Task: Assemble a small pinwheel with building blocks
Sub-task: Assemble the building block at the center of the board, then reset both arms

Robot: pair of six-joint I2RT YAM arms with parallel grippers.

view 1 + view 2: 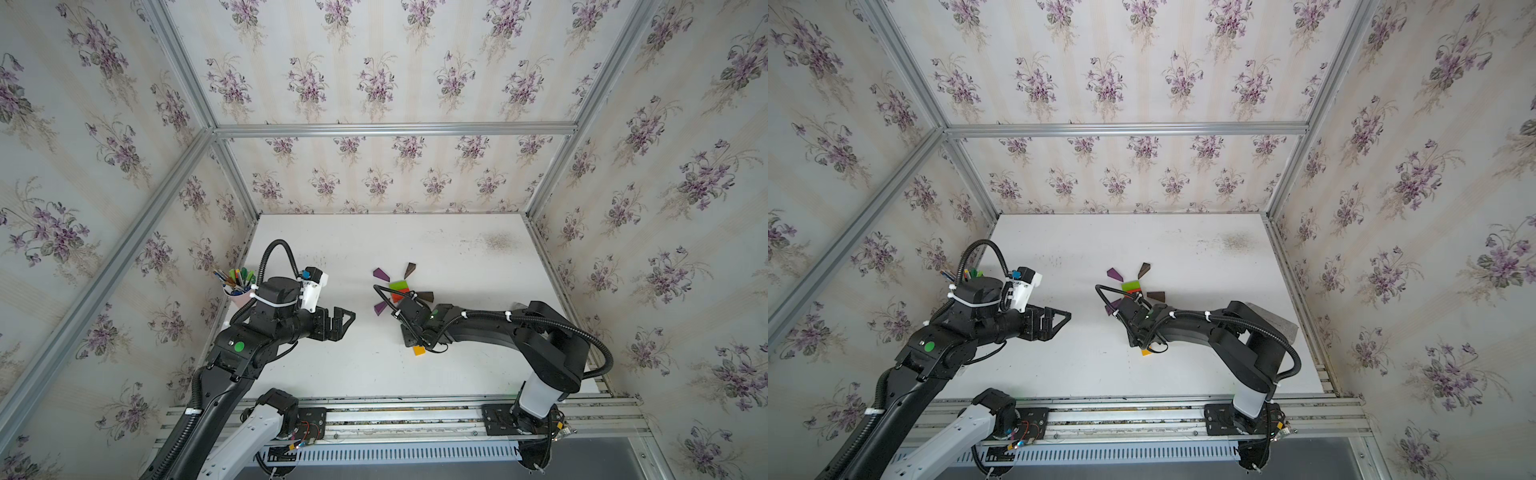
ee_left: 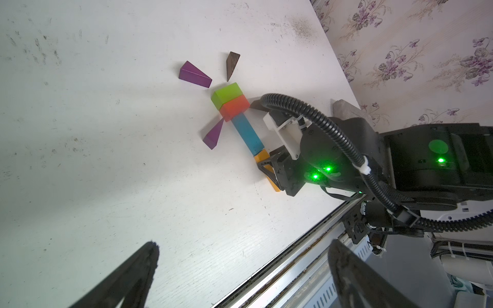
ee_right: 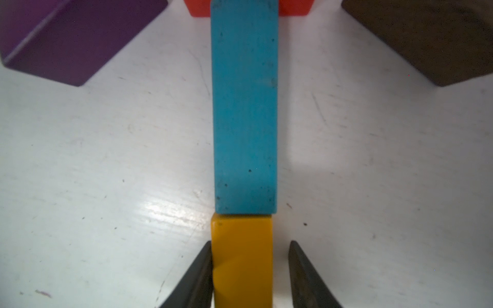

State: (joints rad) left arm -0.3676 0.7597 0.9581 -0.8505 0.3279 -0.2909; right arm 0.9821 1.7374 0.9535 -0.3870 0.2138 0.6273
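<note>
White desk [image 2: 106, 133] holds the pinwheel [image 2: 230, 106]; its orange bar [image 3: 242, 256] butts the blue bar [image 3: 245, 106]. Right jaws straddle the orange bar, one side touching, one just apart; left jaws gape empty, well apart from the blue bar

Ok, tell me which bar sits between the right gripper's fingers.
The orange bar, inside the right gripper; the blue bar lies beyond it, against the red block.

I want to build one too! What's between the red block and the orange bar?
The blue bar, touching both the red block and the orange bar; the left wrist view shows it.
</note>
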